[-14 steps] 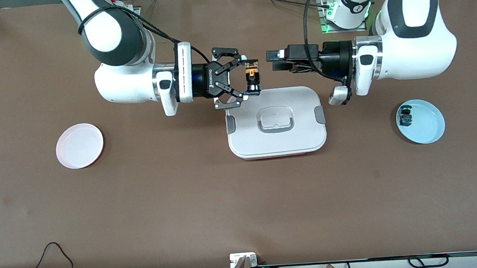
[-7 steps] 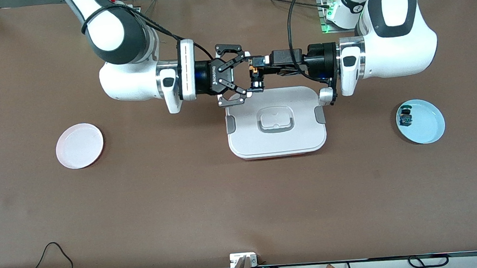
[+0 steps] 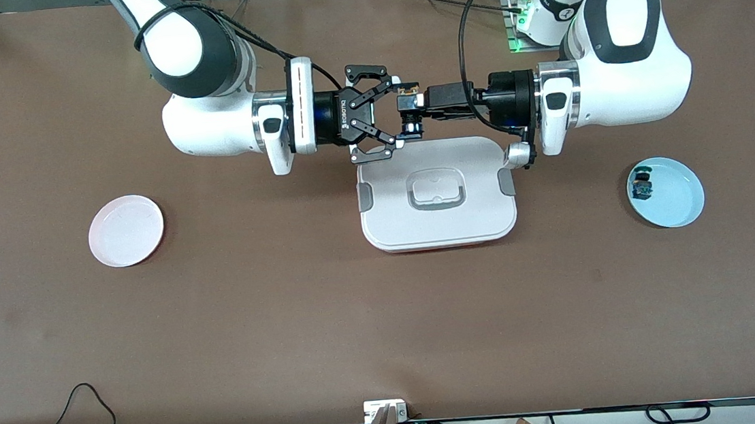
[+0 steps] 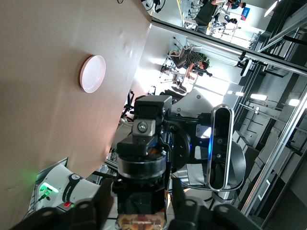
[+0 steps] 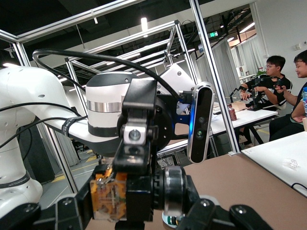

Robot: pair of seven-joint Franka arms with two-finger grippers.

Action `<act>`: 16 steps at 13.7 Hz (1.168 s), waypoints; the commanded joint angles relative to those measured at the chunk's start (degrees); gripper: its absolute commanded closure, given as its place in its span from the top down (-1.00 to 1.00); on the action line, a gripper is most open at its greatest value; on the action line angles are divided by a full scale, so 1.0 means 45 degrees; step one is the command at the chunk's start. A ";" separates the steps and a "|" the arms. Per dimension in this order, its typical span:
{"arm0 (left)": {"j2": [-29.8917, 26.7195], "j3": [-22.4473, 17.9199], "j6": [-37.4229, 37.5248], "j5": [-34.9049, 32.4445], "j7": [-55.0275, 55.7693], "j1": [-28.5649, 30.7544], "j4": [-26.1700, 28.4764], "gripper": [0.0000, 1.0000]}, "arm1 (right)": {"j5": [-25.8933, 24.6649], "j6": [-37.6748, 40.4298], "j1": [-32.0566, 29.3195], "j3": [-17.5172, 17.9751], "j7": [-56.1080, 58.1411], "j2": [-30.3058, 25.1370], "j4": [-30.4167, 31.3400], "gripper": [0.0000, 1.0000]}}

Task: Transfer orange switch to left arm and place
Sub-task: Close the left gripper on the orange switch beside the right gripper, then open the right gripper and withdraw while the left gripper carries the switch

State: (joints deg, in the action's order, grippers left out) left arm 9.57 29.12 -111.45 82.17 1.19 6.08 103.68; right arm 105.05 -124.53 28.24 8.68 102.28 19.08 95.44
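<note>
two white robot arms are meeting in the air above the edge of the white box point(image 3: 437, 193) that lies toward the robots' bases, mid-tabletop. the right hand point(image 3: 391, 118) is clamping the orange switch point(image 3: 407, 109) point(image 5: 109, 195) in narrow fingers. the left hand point(image 3: 411, 103) is closing its fingers on the same switch. a pink plate point(image 3: 126, 230) is sitting toward the right arm's end, and a blue plate point(image 3: 673, 196) holding a blue-capped switch point(image 3: 640, 186) toward the left arm's end.

A robotics lab: silver aluminium-profile framing point(image 5: 211, 72), ceiling strip lights point(image 5: 144, 24), seated people at white desks point(image 5: 268, 115).
</note>
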 commanded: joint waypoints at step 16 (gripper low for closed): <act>0.0354 -0.0066 0.2671 -0.0540 -0.0128 0.2064 -0.0129 -1.00 | 0.0368 -0.0470 -0.0024 -0.0093 -0.0014 -0.0449 0.0255 1.00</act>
State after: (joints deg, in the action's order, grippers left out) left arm 10.45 28.60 -103.97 81.79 1.16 12.46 103.64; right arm 105.64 -125.85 28.52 8.36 102.27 18.63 95.31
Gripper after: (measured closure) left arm 0.595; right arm 0.000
